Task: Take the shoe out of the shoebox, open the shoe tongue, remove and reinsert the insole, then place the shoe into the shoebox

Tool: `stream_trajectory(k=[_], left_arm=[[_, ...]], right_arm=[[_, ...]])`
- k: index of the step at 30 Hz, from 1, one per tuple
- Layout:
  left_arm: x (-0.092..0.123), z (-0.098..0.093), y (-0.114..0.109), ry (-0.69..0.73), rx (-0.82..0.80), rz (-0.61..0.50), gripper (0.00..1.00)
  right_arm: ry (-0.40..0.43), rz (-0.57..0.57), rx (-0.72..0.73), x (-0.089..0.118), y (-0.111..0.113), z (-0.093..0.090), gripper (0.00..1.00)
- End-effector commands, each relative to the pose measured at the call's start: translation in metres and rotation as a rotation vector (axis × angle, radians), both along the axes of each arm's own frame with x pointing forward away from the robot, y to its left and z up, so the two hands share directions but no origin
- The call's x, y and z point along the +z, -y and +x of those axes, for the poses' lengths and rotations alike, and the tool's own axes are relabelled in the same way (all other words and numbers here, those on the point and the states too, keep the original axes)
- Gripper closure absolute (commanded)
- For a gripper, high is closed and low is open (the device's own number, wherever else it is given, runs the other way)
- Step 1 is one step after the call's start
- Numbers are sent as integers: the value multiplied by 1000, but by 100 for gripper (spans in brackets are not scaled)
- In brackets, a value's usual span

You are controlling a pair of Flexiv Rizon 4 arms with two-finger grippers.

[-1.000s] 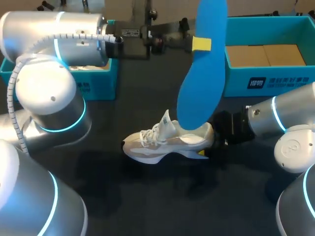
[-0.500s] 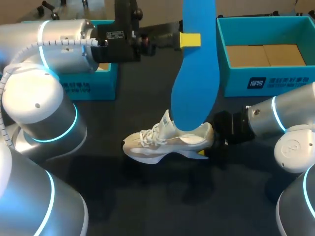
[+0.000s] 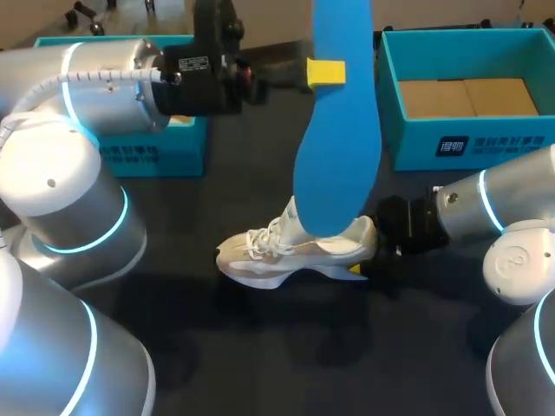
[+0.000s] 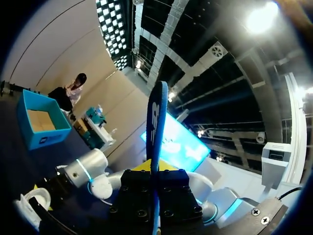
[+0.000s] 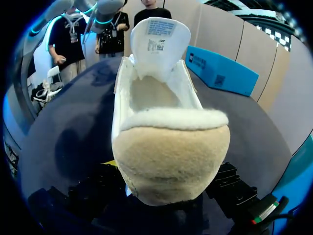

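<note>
A white and beige shoe (image 3: 290,251) lies on the dark table, toe to the left, tongue raised. My right gripper (image 3: 366,260) holds its heel from the right; in the right wrist view the heel (image 5: 168,152) fills the space between the fingers, and the shoe's inside shows no insole. The blue insole (image 3: 338,139) hangs upright over the shoe, its lower end just above the shoe's opening. My left gripper (image 3: 323,72) is shut on the insole's upper part. The left wrist view has the insole (image 4: 156,122) edge-on between the gripper (image 4: 155,196) fingers.
The open teal shoebox (image 3: 468,147) with a cardboard floor stands at the back right. A second teal box part (image 3: 147,156) sits at the back left, partly behind my left arm. The shoebox (image 4: 41,122) also shows in the left wrist view.
My left arm has carried the insole a little to the left, keeping it upright over the shoe. The shoe and my right arm have stayed put.
</note>
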State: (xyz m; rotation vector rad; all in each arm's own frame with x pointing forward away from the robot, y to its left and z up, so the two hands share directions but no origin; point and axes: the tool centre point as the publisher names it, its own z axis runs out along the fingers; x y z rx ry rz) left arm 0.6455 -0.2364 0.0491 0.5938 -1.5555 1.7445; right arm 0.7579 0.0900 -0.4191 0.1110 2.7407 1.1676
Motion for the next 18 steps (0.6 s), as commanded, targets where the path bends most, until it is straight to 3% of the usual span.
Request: stream_trajectory(k=[1,10,18], left_arm=[[1,-15,-19,-13,10,-4,100],[7,-31,-39,-37,-9,-10,100],[15,-36,-41,-50,30,-34,100]], right_arm=[[1,-6,-3,-1,-2,-1,100],[1,-6,-3,-1,-2,-1,100],[1,-6,-3,-1,-2,-1,100]])
